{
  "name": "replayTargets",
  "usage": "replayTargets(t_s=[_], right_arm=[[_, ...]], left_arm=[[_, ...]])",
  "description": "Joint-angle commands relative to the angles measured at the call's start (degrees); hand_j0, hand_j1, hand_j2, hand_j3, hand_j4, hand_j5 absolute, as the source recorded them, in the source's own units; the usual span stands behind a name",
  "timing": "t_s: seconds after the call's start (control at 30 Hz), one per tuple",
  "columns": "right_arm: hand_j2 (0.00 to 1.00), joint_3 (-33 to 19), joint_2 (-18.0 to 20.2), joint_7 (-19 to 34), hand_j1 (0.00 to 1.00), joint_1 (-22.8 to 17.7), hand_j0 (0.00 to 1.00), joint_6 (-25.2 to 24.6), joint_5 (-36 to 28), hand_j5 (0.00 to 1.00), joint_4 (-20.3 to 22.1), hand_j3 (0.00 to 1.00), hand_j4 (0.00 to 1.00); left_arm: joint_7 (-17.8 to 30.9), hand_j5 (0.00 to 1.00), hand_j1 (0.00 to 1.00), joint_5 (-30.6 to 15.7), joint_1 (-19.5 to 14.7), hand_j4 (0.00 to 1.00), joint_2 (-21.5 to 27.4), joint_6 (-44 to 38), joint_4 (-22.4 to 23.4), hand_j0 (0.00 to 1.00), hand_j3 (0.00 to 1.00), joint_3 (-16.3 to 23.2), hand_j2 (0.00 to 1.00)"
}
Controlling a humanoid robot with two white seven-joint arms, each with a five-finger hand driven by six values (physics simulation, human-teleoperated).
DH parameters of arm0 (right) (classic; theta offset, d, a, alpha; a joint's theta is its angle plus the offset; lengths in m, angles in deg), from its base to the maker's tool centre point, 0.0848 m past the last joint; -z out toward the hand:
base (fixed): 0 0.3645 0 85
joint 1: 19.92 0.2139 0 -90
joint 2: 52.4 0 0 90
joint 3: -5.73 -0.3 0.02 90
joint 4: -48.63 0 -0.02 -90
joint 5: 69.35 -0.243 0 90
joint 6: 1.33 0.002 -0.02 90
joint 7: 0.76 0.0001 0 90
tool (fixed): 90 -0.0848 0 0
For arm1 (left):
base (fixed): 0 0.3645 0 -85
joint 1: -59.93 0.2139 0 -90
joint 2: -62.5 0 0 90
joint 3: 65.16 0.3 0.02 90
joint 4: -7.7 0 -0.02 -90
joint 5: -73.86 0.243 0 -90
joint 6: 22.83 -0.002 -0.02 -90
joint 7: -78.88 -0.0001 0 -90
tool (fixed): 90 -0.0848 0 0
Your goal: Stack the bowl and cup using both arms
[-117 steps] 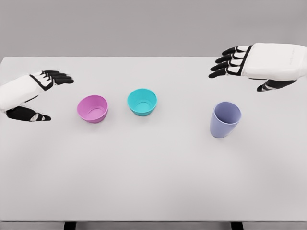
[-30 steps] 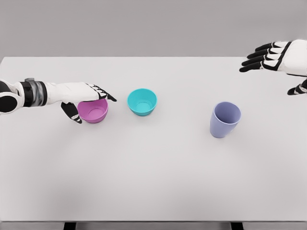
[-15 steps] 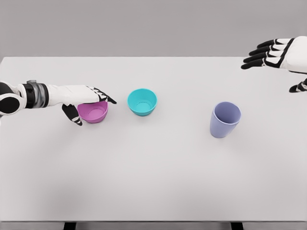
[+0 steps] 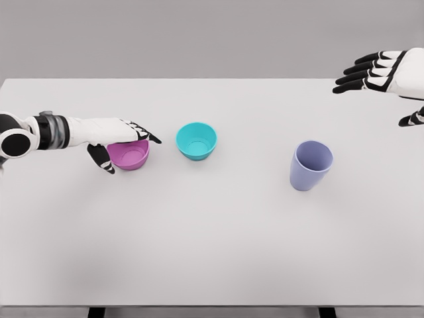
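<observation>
Nothing is stacked yet: the pink bowl [image 4: 130, 153], the teal bowl [image 4: 196, 140] and the lavender cup [image 4: 311, 165] each stand apart on the white table [image 4: 212, 245], all upright and empty. The pink bowl sits at the left, the teal bowl just to its right and slightly farther back, the cup well off to the right.

The left hand [image 4: 114, 138] is at the pink bowl, its fingers [image 4: 144, 131] stretched over the far rim and the thumb [image 4: 101, 158] hanging down at the bowl's near left side. It looks like a grasp closing around the rim, though whether the bowl is firmly pinched cannot be told; the bowl rests on the table. The right hand [image 4: 387, 78] hovers at the far right edge, fingers spread and holding nothing, well away from the cup.

By this judgement the task is in its opening step, with lifting, both placements and the cup's pickup all left to do
</observation>
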Motion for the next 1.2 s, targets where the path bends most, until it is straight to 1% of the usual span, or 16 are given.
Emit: replayTargets(t_s=[0.0,0.03,0.1,0.33,0.37,0.47,0.63,0.73,0.83,0.93,1.07,1.17], right_arm=[[1.0,-0.03,0.01,-0.03,1.0,0.0,1.0,-0.17,-0.31,1.0,0.0,1.0,1.0],[1.0,-0.12,0.01,-0.03,1.0,-0.35,1.0,-0.17,-0.39,1.0,0.0,1.0,1.0],[1.0,-0.03,-1.22,-0.03,1.0,-0.88,1.0,-0.17,-0.4,1.0,0.0,1.0,1.0],[1.0,-0.12,-1.22,-0.03,1.0,-0.7,1.0,-0.17,-0.4,1.0,0.08,1.0,1.0],[1.0,0.06,-1.74,-0.03,1.0,-0.79,1.0,-0.17,-0.31,1.0,0.0,1.0,1.0],[1.0,0.06,-3.5,-0.03,1.0,-0.53,1.0,-0.17,-0.13,1.0,0.08,1.0,1.0],[1.0,0.67,-3.94,-0.03,1.0,-0.96,1.0,-0.17,0.39,1.0,0.08,1.0,1.0],[1.0,0.67,-4.03,-0.03,1.0,-1.58,1.0,-0.17,0.4,1.0,0.08,1.0,1.0],[1.0,0.67,-3.42,-0.03,1.0,-1.49,1.0,-0.17,0.4,1.0,0.08,1.0,1.0],[1.0,0.67,-3.94,-0.03,1.0,-1.58,1.0,-0.17,0.31,1.0,0.08,1.0,1.0],[1.0,0.67,-3.77,-0.03,1.0,-2.46,1.0,-0.17,0.31,1.0,0.0,1.0,1.0],[1.0,0.5,-3.86,-0.03,1.0,-2.02,1.0,-0.17,0.31,1.0,0.08,1.0,1.0]], left_arm=[[-0.02,1.0,1.0,-0.16,0.0,1.0,-0.08,-0.07,0.24,1.0,1.0,-0.04,1.0],[-0.02,1.0,1.0,-0.16,0.0,1.0,-0.08,-0.07,0.24,1.0,1.0,-0.04,1.0],[-0.02,1.0,1.0,-0.16,0.0,1.0,-0.08,-0.07,0.33,1.0,1.0,-0.04,1.0],[-0.02,1.0,1.0,0.54,0.0,1.0,-0.87,-0.07,1.38,1.0,1.0,-0.04,1.0],[-0.02,1.0,1.0,0.54,0.0,1.0,-0.87,-0.16,1.38,1.0,1.0,-0.04,1.0],[-0.02,0.91,0.91,0.63,0.09,0.91,-0.87,-0.07,1.38,0.91,0.91,-0.04,0.91],[-0.02,0.81,0.81,0.45,0.09,0.81,-0.78,-0.07,1.38,0.81,0.81,-0.04,0.81],[-0.02,0.8,0.8,0.45,0.09,0.8,-0.78,-0.07,1.29,0.8,0.8,-0.04,0.8],[-0.02,0.76,0.76,0.28,-0.09,0.76,-0.69,-0.07,1.03,0.76,0.76,-0.13,0.76],[-0.02,0.74,0.74,0.02,-0.44,0.74,-0.6,-0.07,0.68,0.74,0.74,-0.21,0.74],[-0.02,0.73,0.73,-0.07,-0.53,0.73,-0.51,-0.07,0.5,0.73,0.73,-0.3,0.73],[-0.02,0.73,0.73,-0.16,-0.62,0.73,-0.51,-0.07,0.42,0.73,0.73,-0.48,0.73]])
